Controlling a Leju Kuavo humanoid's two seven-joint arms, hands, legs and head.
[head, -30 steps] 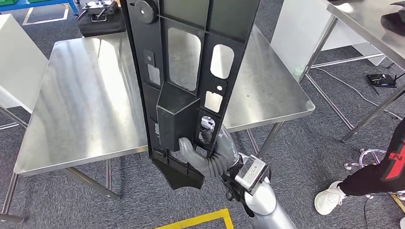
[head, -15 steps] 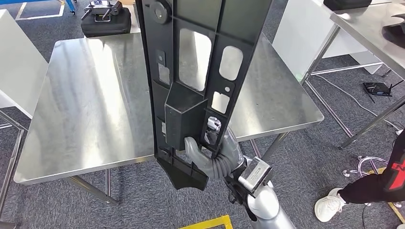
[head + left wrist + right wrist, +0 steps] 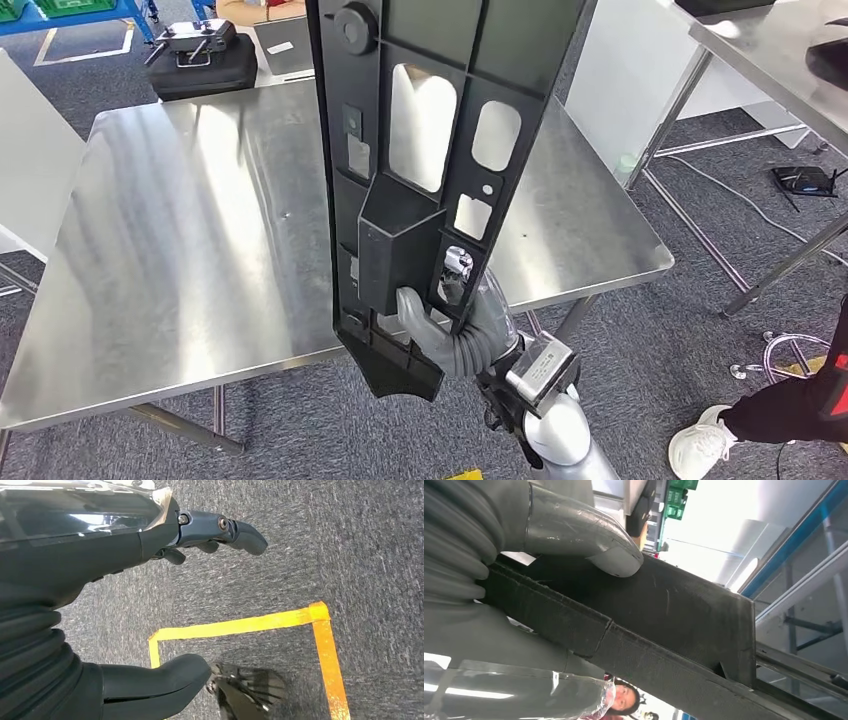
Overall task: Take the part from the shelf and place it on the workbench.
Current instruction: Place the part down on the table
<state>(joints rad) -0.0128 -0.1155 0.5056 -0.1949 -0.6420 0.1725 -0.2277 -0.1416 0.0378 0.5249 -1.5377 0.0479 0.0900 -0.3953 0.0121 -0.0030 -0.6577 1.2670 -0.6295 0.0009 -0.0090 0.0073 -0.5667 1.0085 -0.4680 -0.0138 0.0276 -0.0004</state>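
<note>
Above the near edge of the steel tabletop (image 3: 200,260), the long black part (image 3: 430,130) stands nearly upright, its long axis running up out of the head view and its lower tip hanging just off the edge. The right hand (image 3: 455,320) grips it near that lower end. To lie flat, the part must tip forward over the tabletop. The left hand (image 3: 150,605) hangs over carpet, fingers apart, holding nothing.

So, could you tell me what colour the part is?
Black part, clearest in the head view.
</note>
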